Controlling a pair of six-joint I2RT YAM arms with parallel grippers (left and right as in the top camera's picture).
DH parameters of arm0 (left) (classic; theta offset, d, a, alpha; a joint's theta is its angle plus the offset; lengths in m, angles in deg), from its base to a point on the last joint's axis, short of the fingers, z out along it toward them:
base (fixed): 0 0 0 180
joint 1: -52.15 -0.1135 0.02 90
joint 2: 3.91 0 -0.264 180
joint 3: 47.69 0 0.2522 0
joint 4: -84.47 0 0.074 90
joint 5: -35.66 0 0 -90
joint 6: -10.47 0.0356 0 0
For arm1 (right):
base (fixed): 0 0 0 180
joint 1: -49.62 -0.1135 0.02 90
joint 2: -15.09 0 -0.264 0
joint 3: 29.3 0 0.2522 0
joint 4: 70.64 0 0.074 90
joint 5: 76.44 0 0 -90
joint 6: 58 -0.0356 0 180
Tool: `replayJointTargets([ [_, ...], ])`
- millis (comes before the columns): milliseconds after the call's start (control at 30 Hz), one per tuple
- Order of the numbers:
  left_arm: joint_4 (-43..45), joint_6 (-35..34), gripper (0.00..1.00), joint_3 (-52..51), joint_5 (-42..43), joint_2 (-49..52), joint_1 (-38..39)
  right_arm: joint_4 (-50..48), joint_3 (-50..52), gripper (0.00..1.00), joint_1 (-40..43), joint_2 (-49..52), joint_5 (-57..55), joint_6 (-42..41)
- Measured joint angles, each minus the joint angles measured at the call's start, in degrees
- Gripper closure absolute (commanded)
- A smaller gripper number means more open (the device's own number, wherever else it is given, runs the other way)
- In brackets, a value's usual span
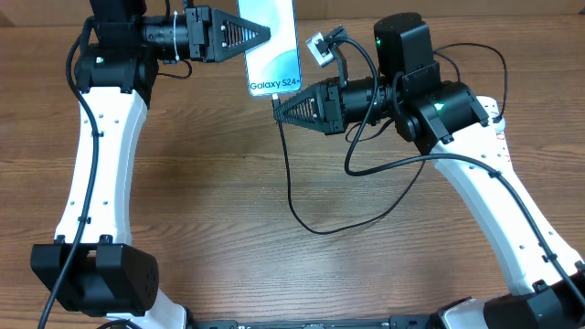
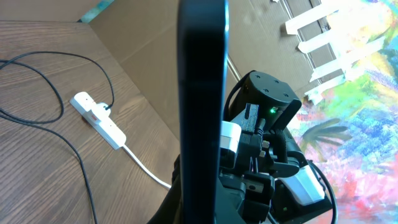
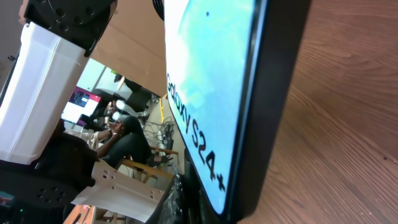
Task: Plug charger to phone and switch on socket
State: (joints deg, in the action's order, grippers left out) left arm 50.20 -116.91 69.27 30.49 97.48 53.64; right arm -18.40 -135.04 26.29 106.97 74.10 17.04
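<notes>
The left pincer (image 1: 267,35) is closed on the phone (image 1: 272,50), holding it up at the far side of the counter (image 1: 210,201). The right pincer (image 1: 278,104), closed on the charger (image 1: 291,187) near its tip, sits just at the phone's near edge. I cannot tell whether the tip is seated. A black cable reaches the socket (image 2: 99,118) on the counter, and switching it on probably remains.

Dark wood table (image 1: 228,265), cardboard wall (image 2: 146,43)
</notes>
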Motion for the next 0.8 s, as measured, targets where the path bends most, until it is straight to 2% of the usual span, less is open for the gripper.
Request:
replayJointTargets([
  [800,1.68,-1.68,0.96,0.0,-1.29,0.0,-0.02,-1.38,0.0,0.96,0.04,0.0,-1.01,-1.53],
])
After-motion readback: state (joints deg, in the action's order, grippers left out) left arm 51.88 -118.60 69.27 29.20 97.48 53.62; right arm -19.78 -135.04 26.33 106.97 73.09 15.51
